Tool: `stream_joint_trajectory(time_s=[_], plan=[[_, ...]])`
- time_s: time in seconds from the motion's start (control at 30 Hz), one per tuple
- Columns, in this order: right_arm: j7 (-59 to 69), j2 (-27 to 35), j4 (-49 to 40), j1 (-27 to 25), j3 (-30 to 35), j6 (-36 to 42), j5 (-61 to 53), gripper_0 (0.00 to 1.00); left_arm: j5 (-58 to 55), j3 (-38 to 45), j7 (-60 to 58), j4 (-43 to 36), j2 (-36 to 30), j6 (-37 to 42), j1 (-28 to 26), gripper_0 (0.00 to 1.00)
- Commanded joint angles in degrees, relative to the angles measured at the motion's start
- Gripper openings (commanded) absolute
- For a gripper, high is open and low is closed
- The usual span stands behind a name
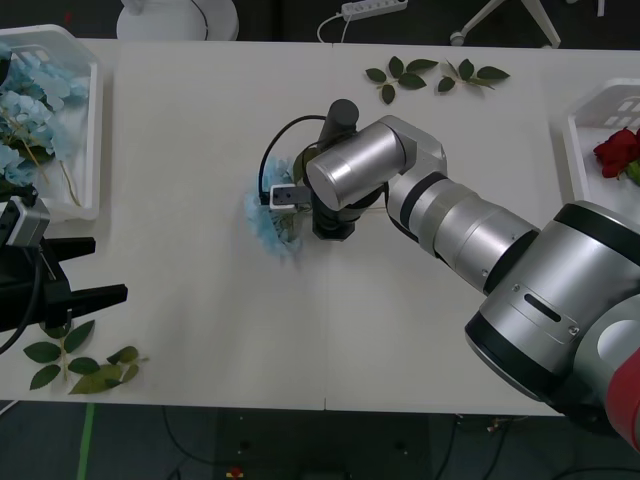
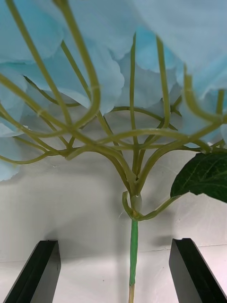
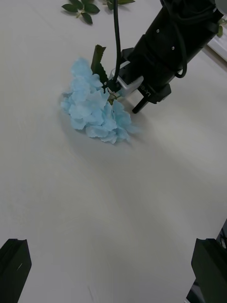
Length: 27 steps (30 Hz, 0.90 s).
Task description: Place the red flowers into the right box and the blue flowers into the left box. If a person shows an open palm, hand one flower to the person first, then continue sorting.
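Currently right gripper (image 2: 113, 272) sits low over mid-table, black fingers (image 2: 40, 270) spread wide either side of the thin green stem of a fluffy pale-blue flower cluster (image 1: 270, 222) lying on the white table (image 1: 330, 330), not gripping it. Left gripper (image 3: 113, 274) is spread too, parked near the table's left edge. More blue flowers (image 1: 30, 100) lie in the white slotted left basket (image 1: 92, 130); a deep-red rose (image 1: 617, 150) in the right basket (image 1: 580, 140).
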<state>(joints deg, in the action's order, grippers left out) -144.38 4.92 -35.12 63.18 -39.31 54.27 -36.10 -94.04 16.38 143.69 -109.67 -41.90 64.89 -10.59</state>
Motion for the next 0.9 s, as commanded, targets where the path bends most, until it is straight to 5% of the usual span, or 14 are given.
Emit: stream_joint_trajectory(time_s=[0.03, 0.53, 0.83, 0.9], plan=[[2.6, -2.0, 2.3, 0.3, -3.0, -2.5, -1.3, 0.68, -1.7, 0.1, -2.1, 1.6, 0.9, -0.8, 1.0, 1.00], [5.2, -3.2, 4.4, -2.4, -4.2, -3.8, -4.4, 0.65, -3.4, 0.1, -0.8, 5.0, 0.5, 0.1, 3.2, 1.00], [7.4, -3.9, 5.3, -5.2, -8.9, -3.9, -6.2, 0.00, -3.4, 0.0, -0.8, 5.0, 0.5, 0.1, 3.3, 1.00], [7.8, -3.8, 5.3, -5.5, -9.7, -4.1, -6.2, 0.00, -3.3, 0.0, -0.8, 5.1, 0.5, 0.1, 3.3, 1.00]])
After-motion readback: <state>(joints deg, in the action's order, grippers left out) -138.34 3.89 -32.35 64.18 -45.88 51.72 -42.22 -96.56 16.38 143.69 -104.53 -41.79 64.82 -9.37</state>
